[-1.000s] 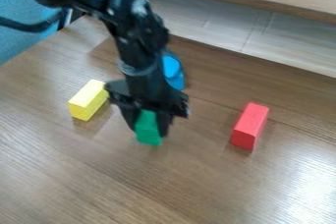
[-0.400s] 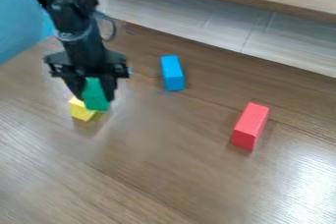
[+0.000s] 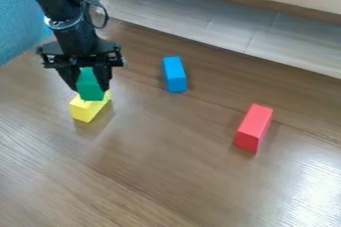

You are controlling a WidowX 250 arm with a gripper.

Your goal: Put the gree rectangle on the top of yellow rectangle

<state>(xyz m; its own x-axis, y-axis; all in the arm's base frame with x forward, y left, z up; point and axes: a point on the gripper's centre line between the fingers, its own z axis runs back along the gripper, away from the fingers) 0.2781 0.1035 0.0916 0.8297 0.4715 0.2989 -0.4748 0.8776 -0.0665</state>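
Note:
At the left of the view the gripper (image 3: 88,85) hangs down, shut on the green rectangle (image 3: 89,85), which sits between its two fingers. Directly below and partly behind the green block is the yellow rectangle (image 3: 86,109), lying on the wooden table; its upper part is partly covered from sight. Whether the green block touches the yellow one or hovers just over it, I cannot tell.
A blue block (image 3: 174,74) lies to the right of the gripper, near the table's middle. Farther right is a red block (image 3: 254,128). A wooden ledge (image 3: 266,2) runs along the back of the table (image 3: 166,171).
The gripper has moved left from the middle of the table with the green block, then slightly farther back and left. The blue block has come into full sight; the yellow one is now partly covered.

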